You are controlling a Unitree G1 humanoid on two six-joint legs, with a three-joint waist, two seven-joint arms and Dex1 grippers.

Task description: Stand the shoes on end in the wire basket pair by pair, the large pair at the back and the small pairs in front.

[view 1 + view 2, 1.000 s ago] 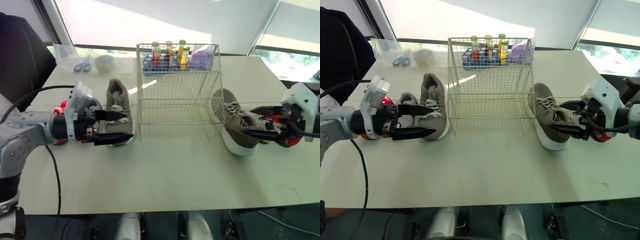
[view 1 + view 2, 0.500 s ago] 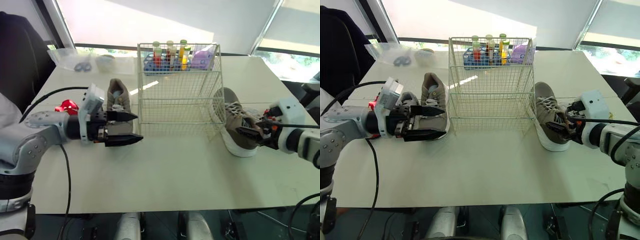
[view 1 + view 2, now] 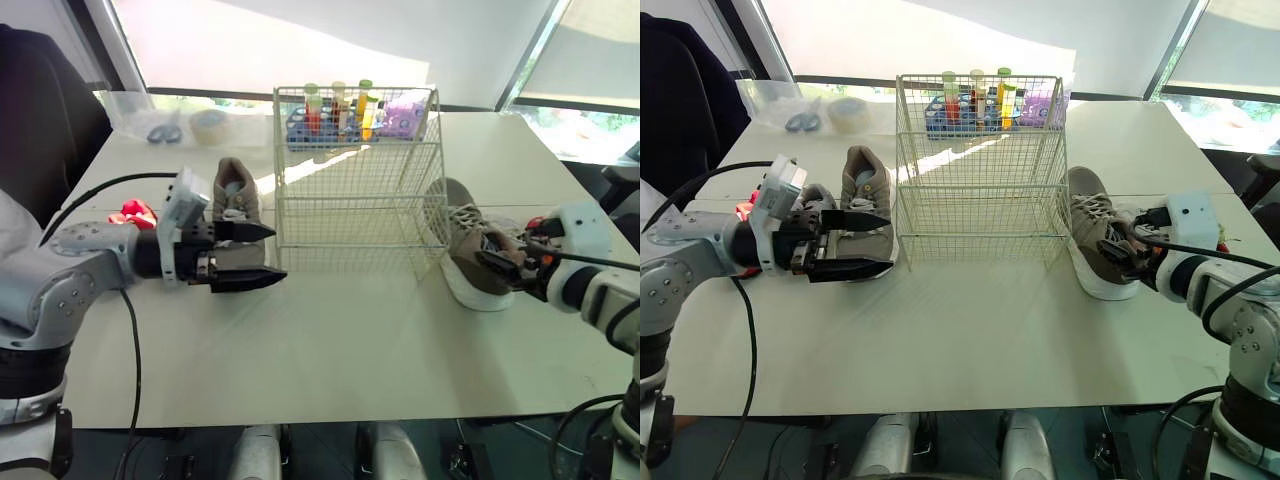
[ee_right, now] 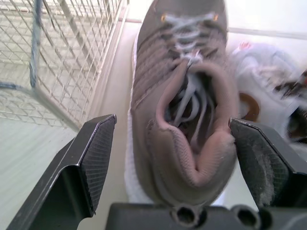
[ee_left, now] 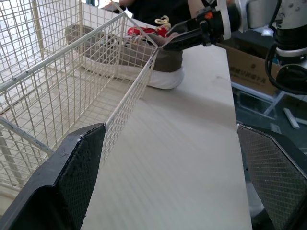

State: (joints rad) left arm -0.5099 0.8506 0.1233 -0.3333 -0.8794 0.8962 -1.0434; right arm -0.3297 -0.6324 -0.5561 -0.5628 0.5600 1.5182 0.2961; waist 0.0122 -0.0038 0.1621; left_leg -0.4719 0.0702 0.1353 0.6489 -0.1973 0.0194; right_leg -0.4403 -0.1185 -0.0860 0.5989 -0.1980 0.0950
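Straddling the heel of the right shoe, the right claw is spread wide, one finger on the basket side and the other on the far side of the collar. Whether either pad presses the shoe cannot be told. That shoe sits on its sole on the table, toe pointing far, just right of the basket and close against its wire wall. A small pale shoe lies just right of it.

The left claw is also spread wide and holds nothing, its tips pointing right towards the basket's near left corner. The left shoe rests on its sole just beyond this claw, beside the basket's left wall, and a small red thing lies further left.
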